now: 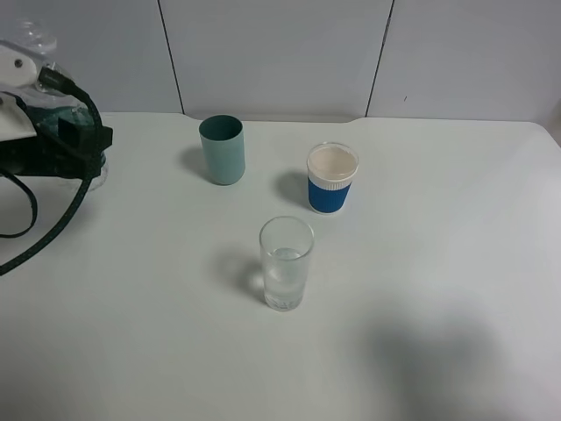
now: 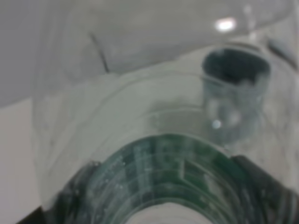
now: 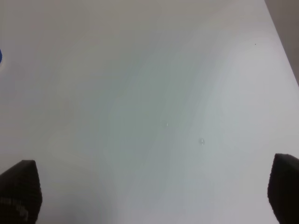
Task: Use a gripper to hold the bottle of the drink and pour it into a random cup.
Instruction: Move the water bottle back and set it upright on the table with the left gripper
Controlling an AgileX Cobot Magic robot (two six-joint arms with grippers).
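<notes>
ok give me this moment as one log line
left gripper: shut on bottle, well clear of glass | glass: upright, part full | right gripper: open, empty

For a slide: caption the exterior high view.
Far left, the bottle is gripped; a partly filled clear glass stands in front of a teal cup and a blue-sleeved white cup.
</notes>
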